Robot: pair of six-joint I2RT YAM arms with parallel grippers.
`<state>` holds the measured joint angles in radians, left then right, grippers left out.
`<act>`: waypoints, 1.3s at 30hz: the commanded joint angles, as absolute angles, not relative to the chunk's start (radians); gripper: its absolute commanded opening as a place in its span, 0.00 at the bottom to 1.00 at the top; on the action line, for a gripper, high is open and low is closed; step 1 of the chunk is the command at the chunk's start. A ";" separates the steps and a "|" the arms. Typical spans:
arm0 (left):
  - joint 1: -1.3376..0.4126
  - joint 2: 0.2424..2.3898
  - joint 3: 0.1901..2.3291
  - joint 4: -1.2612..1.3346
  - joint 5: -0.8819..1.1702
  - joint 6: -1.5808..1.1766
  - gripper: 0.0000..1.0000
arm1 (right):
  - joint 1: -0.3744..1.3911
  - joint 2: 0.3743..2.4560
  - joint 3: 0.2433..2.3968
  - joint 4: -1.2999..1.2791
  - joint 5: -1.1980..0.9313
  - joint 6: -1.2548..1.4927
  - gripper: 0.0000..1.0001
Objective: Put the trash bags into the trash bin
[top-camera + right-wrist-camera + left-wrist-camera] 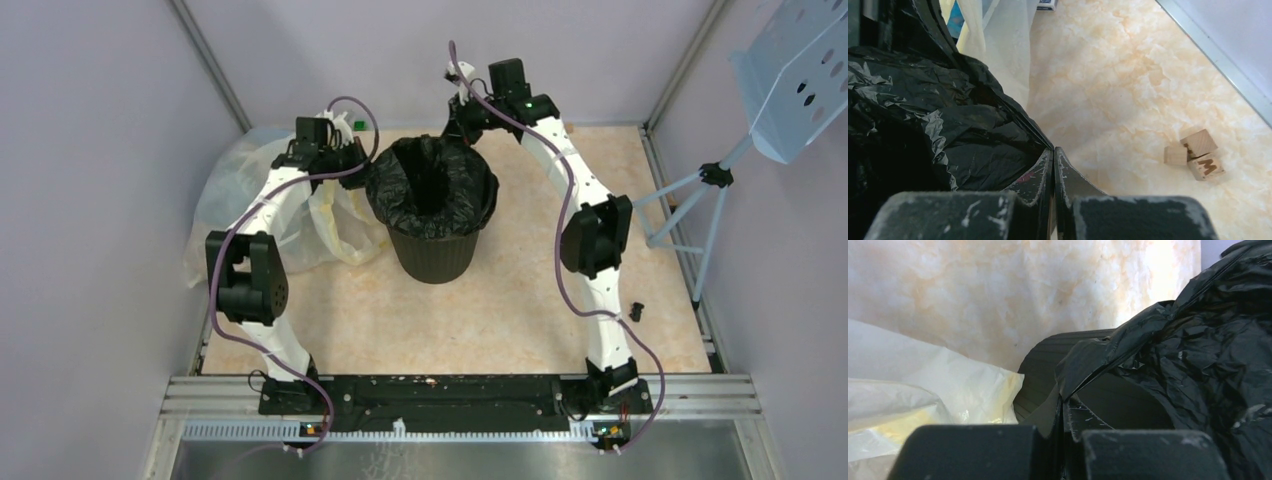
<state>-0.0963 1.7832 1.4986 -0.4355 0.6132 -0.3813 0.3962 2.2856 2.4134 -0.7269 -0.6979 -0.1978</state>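
Note:
The black ribbed trash bin (435, 250) stands upright in the middle of the table. The glossy black trash bag (430, 180) lines its mouth and drapes over the rim. My left gripper (365, 160) is at the bin's left rim. In the left wrist view it (1063, 402) is shut on a fold of the bag (1198, 355), with the bin's ribbed side (1043, 360) just beyond. My right gripper (462, 125) is at the far right rim. In the right wrist view it (1053, 150) is shut, and a taut edge of the bag (923, 100) runs into its tips.
A big translucent pale-yellow bag (290, 210) lies against the bin's left side and under my left arm. Wooden letter blocks (1198, 152) sit on the table behind the bin. A blue perforated panel on a tripod (790, 80) stands by the right wall.

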 commanded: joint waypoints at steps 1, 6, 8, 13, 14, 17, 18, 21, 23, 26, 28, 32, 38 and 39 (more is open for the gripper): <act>-0.103 1.763 1.424 -0.358 0.623 -0.403 0.00 | 0.378 2.291 2.427 -0.724 -0.700 -0.138 0.00; -0.104 1.722 1.373 -0.327 0.627 -0.417 0.00 | 0.340 2.230 2.437 -0.651 -0.568 0.062 0.29; -0.105 1.700 1.353 -0.319 0.621 -0.423 0.00 | 0.322 2.167 2.413 -0.620 -0.497 0.117 0.42; -0.103 1.642 1.320 -0.320 0.599 -0.434 0.00 | 0.302 1.959 2.226 -0.594 -0.336 0.220 0.63; -0.103 1.631 1.315 -0.320 0.593 -0.439 0.00 | 0.300 1.915 2.164 -0.590 -0.310 0.246 0.63; -0.103 1.593 1.282 -0.308 0.590 -0.459 0.00 | 0.298 1.754 1.924 -0.520 -0.213 0.342 0.63; -0.103 1.583 1.267 -0.300 0.593 -0.467 0.00 | 0.297 1.688 1.820 -0.477 -0.193 0.377 0.63; -0.103 1.548 1.197 -0.255 0.622 -0.507 0.00 | 0.293 1.481 1.495 -0.295 -0.166 0.487 0.58; -0.103 1.526 1.135 -0.203 0.642 -0.530 0.00 | 0.290 1.352 1.307 -0.205 -0.166 0.550 0.49; -0.103 1.510 1.099 -0.180 0.658 -0.542 0.00 | 0.290 1.271 1.170 -0.143 -0.240 0.606 0.43; -0.103 1.508 1.090 -0.179 0.669 -0.541 0.00 | 0.290 1.248 1.114 -0.118 -0.314 0.629 0.41; -0.103 1.502 1.076 -0.167 0.689 -0.542 0.00 | 0.291 1.215 1.020 -0.074 -0.385 0.675 0.41; -0.103 1.503 1.096 -0.179 0.689 -0.531 0.00 | 0.291 1.226 0.975 -0.040 -0.449 0.673 0.42; -0.103 1.505 1.101 -0.184 0.690 -0.529 0.00 | 0.291 1.228 0.976 -0.036 -0.456 0.673 0.43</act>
